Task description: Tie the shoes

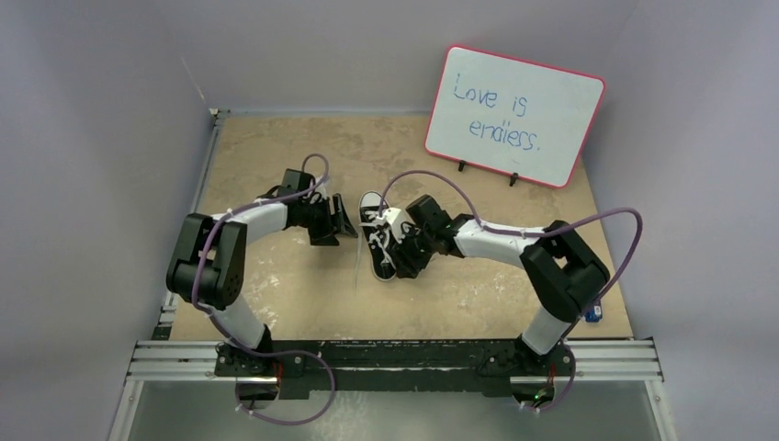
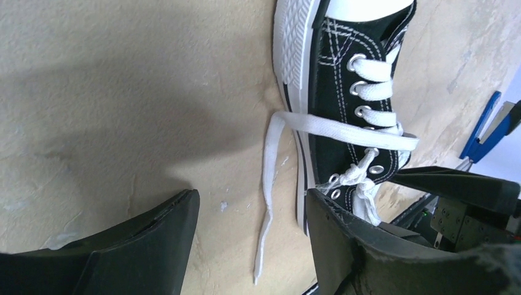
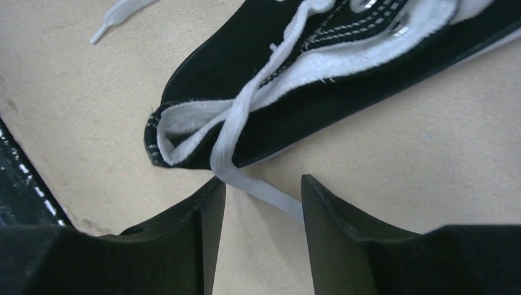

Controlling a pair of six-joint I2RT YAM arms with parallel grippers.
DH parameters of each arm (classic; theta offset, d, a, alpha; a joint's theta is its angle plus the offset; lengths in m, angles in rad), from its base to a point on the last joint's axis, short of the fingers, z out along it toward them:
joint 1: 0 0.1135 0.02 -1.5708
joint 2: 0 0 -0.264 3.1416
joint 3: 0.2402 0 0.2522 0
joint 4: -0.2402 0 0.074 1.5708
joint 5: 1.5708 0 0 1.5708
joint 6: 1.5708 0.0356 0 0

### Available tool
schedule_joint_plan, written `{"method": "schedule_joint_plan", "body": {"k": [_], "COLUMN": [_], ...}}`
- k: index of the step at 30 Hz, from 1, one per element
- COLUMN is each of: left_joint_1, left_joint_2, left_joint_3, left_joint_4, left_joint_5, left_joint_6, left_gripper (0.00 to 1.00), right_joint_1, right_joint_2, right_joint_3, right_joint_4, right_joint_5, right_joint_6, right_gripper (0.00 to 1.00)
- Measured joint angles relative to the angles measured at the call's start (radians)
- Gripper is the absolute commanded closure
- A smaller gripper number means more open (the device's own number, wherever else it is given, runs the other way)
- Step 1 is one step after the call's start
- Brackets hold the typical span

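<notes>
Now I am watching the small black canvas sneaker (image 1: 378, 241) lying on the tan tabletop (image 1: 276, 156) between my arms. My left gripper (image 2: 252, 195) and right gripper (image 3: 262, 181) are gaping open, empty, each straddling a flat woven white lace (image 2: 269, 166).

Black sneaker (image 2: 330, 92) showing white stitching (image 2: 344, 35) and silver eyelets (image 2: 356, 62), white laces (image 2: 344, 129), mottled beige tabletop (image 2: 123, 92), red-rimmed whiteboard (image 1: 514, 115) bearing blue writing.

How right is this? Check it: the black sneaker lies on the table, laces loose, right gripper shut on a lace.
Not shut: the right wrist view shows the right gripper open, a lace passing between its fingers. The black sneaker lies on the table, laces loose.
</notes>
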Motion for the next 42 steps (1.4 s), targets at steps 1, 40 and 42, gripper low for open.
{"method": "schedule_joint_plan", "body": {"k": [1,40,42], "left_joint_1": [0.0,-0.305,-0.305], "left_joint_2": [-0.011,-0.024,-0.023], "left_joint_3": [-0.01,-0.025,-0.026], "left_joint_4": [-0.001,-0.019,-0.016], "left_joint_5": [-0.007,-0.468,-0.467], "left_joint_6": [0.002,-0.069,-0.07], "left_gripper": [0.35,1.0,1.0], "right_joint_1": [0.009,0.011,0.011], "right_joint_2": [0.009,-0.3,-0.304], "right_joint_3": [-0.001,0.114,0.137], "right_joint_4": [0.01,-0.002,-0.01], "right_joint_5": [0.009,-0.028,-0.04], "right_joint_6": [0.001,0.296,0.304], "right_gripper": [0.57,1.0,1.0]}}
